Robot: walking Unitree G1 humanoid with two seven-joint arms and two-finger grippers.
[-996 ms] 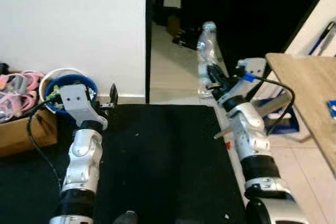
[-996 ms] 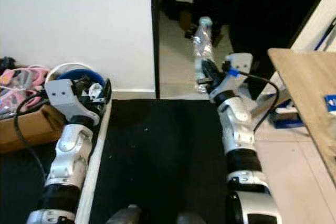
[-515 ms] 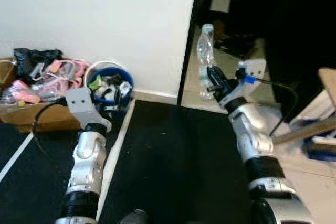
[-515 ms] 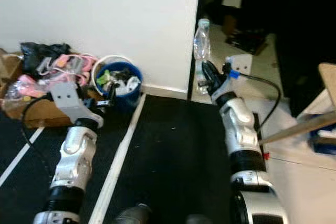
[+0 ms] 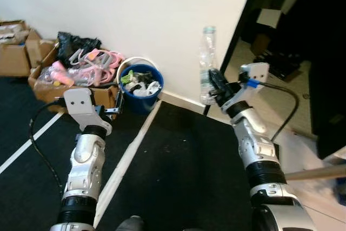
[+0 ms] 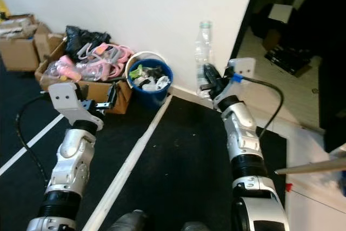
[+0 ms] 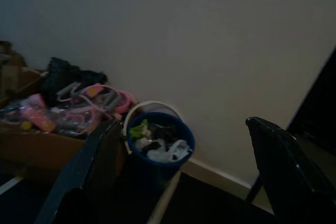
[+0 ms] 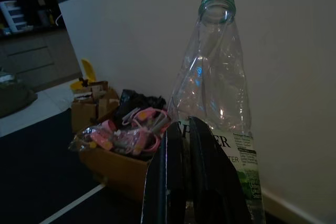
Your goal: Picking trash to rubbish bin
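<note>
A clear plastic bottle (image 5: 207, 60) with a green label stands upright in my right gripper (image 5: 215, 83), which is shut on its lower part, raised in front of the white wall. In the right wrist view the bottle (image 8: 215, 87) rises above the closed fingers (image 8: 181, 182). A blue rubbish bin (image 5: 141, 101) with a white rim, holding several scraps, stands on the floor against the wall, to the left of the bottle and lower. My left gripper (image 5: 115, 103) hangs open just left of the bin; its two fingers (image 7: 100, 166) frame the bin (image 7: 157, 163) in the left wrist view.
A cardboard box (image 5: 102, 97) of pink items and a black bag (image 5: 75, 44) sits left of the bin, with more boxes (image 5: 13, 60) further left. A white strip (image 5: 127, 160) crosses the black floor. A dark doorway (image 5: 292, 31) opens on the right.
The camera has swung left, so the bin and boxes now sit nearer the middle of the picture. The right gripper still holds the bottle upright; the left gripper stays open.
</note>
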